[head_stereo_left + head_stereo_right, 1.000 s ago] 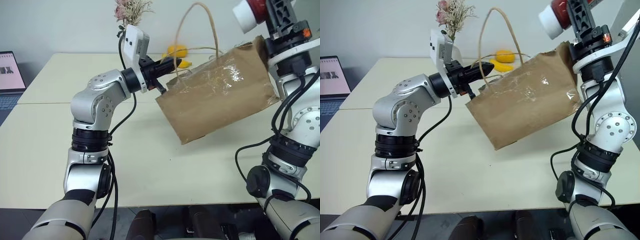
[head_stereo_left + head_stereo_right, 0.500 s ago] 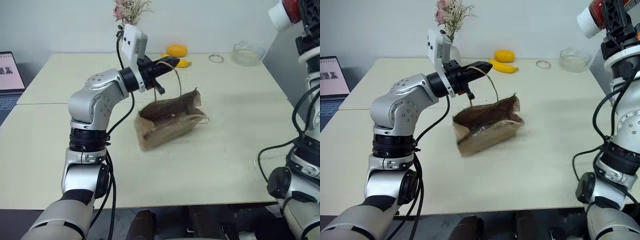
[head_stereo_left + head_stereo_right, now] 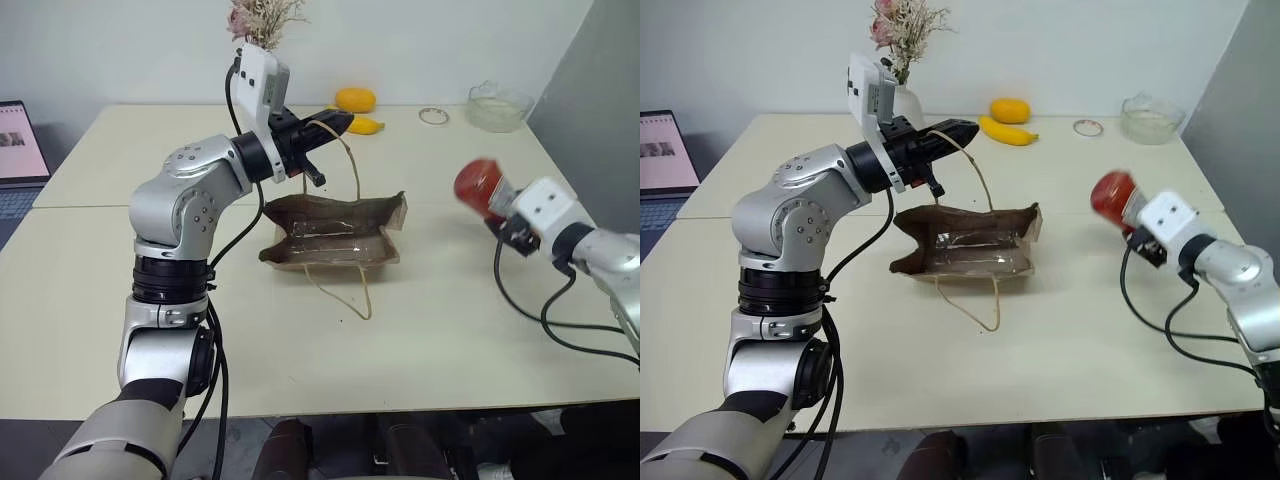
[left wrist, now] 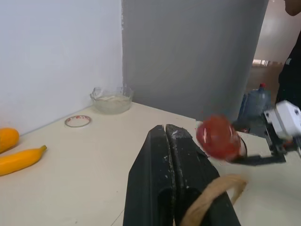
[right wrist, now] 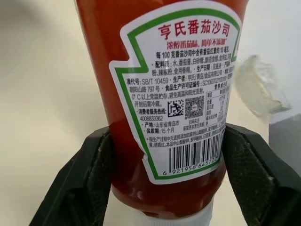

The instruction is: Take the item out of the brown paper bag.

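The right gripper (image 5: 162, 179) grasps the item (image 5: 164, 94), a red sauce bottle with a white label edged in green, printed text and a barcode; one black finger (image 5: 77, 181) presses each side of the bottle near its white cap end. In the head views the item (image 3: 478, 186) is out of the brown paper bag (image 3: 335, 232) and is held above the table (image 3: 450, 320), well to the right of the bag and apart from it. The bag stands upright near the middle of the table, its mouth open upward and a glossy transparent patch showing inside it. One tan loop handle (image 3: 345, 165) rises from the bag to the left gripper (image 3: 335, 122), whose fingers are clenched together on it; the left wrist view shows the two black fingers (image 4: 162, 179) pressed flat against each other with the twisted paper loop crossing beside them. The second handle (image 3: 350, 295) lies slack on the table in front of the bag. At the far edge of the table are an orange fruit (image 3: 355, 99), a banana (image 3: 366, 125), a small ring (image 3: 432, 116) and a glass bowl (image 3: 497, 106). Dried flowers (image 3: 262, 20) stand behind the left arm, and a laptop (image 3: 20, 160) sits at the far left.
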Robot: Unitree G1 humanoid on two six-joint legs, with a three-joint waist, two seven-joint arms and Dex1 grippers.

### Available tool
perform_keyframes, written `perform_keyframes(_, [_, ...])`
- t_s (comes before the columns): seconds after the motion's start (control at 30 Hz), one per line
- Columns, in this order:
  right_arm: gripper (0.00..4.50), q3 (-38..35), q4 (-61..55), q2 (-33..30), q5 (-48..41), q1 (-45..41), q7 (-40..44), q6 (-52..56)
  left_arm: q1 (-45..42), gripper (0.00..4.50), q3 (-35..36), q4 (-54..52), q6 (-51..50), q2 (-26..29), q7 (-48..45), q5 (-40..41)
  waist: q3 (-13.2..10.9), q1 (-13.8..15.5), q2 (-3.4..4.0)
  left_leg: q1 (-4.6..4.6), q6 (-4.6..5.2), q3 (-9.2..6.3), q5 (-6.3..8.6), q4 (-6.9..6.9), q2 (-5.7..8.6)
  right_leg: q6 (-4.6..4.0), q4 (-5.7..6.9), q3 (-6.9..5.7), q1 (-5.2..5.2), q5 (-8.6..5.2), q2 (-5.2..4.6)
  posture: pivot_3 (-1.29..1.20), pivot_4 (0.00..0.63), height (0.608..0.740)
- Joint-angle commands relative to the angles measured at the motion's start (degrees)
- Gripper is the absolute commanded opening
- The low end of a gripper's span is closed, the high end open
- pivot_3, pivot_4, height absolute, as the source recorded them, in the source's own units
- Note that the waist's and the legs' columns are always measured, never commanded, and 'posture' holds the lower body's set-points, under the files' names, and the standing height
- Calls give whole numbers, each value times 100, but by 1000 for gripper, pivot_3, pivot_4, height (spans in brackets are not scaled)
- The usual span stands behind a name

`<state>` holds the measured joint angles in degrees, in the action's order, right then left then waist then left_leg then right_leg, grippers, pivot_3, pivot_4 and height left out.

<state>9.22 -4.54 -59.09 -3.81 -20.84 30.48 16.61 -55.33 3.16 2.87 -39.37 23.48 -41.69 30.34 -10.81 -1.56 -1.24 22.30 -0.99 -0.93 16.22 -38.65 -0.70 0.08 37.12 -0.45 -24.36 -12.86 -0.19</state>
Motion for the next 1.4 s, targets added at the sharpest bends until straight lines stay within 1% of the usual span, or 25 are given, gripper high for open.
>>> perform_keyframes(0.03, [3019, 274, -45, -392, 968, -16, 400, -848, -27, 0, 102, -227, 39, 50, 36, 42, -1, 0, 1, -1, -1, 0, -1, 0, 1, 1, 0, 1, -1, 1, 0, 0, 150, 740])
perform_keyframes(0.13, [3019, 439, 43, -391, 1342, -35, 658, -1116, -30, 0, 101, -219, 42, 42, 36, 43, -1, 5, 1, 2, -2, 0, -1, -4, 2, 6, -3, -2, 1, 3, -2, 0, 150, 740])
perform_keyframes(0.27, [3019, 490, 149, -289, 1600, -72, 961, -1239, -13, 0, 99, -225, 49, 30, 31, 51, -1, 6, 1, 2, -16, -2, -9, -7, 2, 8, 0, -1, 2, 4, -3, 0, 150, 740])
perform_keyframes(0.33, [3739, 473, 133, -243, 1654, -93, 1124, -1237, -3, 0, 100, -229, 54, 32, 27, 51, -1, 8, 1, 2, -20, -2, -12, -8, 2, 8, 0, -1, 2, 5, -3, 0, 150, 740])
perform_keyframes(0.37, [3913, 448, 118, -219, 1667, -89, 1195, -1240, -1, 0, 101, -229, 56, 32, 26, 50, -1, 8, 1, 2, -23, -2, -13, -8, 2, 8, 0, -1, 3, 5, -3, 0, 150, 740])
perform_keyframes(0.4, [4354, 409, 93, -208, 1673, -79, 1259, -1239, 0, 0, 102, -230, 56, 33, 25, 51, -1, 8, 1, 1, -24, -3, -13, -8, 2, 8, 0, 0, 3, 5, -3, 0, 150, 740])
perform_keyframes(0.43, [4435, 348, 52, -197, 1636, -62, 1319, -1220, 2, 0, 102, -229, 59, 37, 23, 49, -1, 8, 1, 1, -24, -5, -14, -8, 2, 7, 1, 0, 3, 5, -4, 0, 150, 740])
perform_keyframes(0.53, [4435, 104, -117, -96, 1526, -78, 1307, -1201, 19, 0, 103, -225, 71, 57, 10, 36, -1, 9, 1, 0, -25, -8, -14, -9, 2, 7, 2, 0, 4, 5, -4, 0, 150, 740])
perform_keyframes(0.7, [4435, -1039, -1567, 582, -84, 322, 1523, 7, 46, 0, 54, -138, 148, 127, -21, -80, -1, 21, 1, -5, -26, -34, -14, -10, 1, 7, 9, -2, 8, 5, -5, 0, 150, 740])
perform_keyframes(0.77, [4435, -1544, -2354, 1014, -1045, 602, 1467, 615, 37, 0, -7, -44, 247, 193, -134, -163, -1, 48, 0, -6, -26, -44, -15, -10, -1, 7, 7, -12, 14, 5, -4, 0, 150, 740])
perform_keyframes(0.83, [4435, -1963, -3035, 1472, -1985, 736, 1203, 1270, -24, 0, -50, 133, 309, 271, -292, -214, -1, 65, 1, -11, -26, -49, -14, -10, -1, 7, 7, -14, 21, 5, -5, 0, 150, 740])
perform_keyframes(0.87, [4476, -2102, -3250, 1639, -2266, 757, 1055, 1511, -70, 185, -87, 256, 375, 315, -361, -282, -1, 71, 1, -16, -26, -46, -14, -12, 0, 7, 9, -11, 22, 5, -5, 0, 150, 740])
perform_keyframes(0.93, [4500, -2242, -3506, 1801, -2521, 774, 836, 1818, -163, 564, -206, 484, 563, 411, -596, -439, -1, 77, 1, -23, -20, -43, -11, -15, 4, 8, 14, -7, 27, 7, -10, 0, 150, 740])
perform_keyframes(1.07, [4500, -2220, -3640, 1860, -2679, 719, 597, 2046, -287, 1777, -337, 762, 763, 505, -939, -582, 0, 111, 0, -29, -3, -38, -2, -16, 12, 15, 13, -9, 31, 16, -12, 0, 150, 740])
perform_keyframes(1.13, [4500, -2131, -3627, 1845, -2651, 691, 558, 2056, -319, 2326, -352, 846, 816, 542, -1026, -647, 0, 119, 0, -29, -2, -37, -1, -16, 12, 15, 13, -7, 30, 17, -11, 0, 150, 740])
perform_keyframes(1.23, [4500, -2023, -3564, 1846, -2597, 644, 533, 2018, -318, 3281, -329, 879, 823, 636, -1134, -688, 0, 114, 0, -28, 0, -35, -1, -15, 7, 14, 12, -6, 27, 16, -3, 0, 150, 740])
perform_keyframes(1.37, [4500, -1771, -3270, 1767, -2350, 560, 616, 1828, -1, 4462, -315, 517, 653, 1039, -1257, -741, 0, 99, 1, -26, 0, -35, -1, -12, 2, 13, 12, -3, 22, 16, 3, 0, 150, 740])
perform_keyframes(1.4, [4500, -1721, -3211, 1757, -2307, 560, 663, 1768, 68, 4462, -333, 464, 651, 1104, -1237, -779, 0, 98, 1, -27, 0, -34, -1, -12, 0, 13, 12, -1, 22, 16, 4, 0, 150, 740])
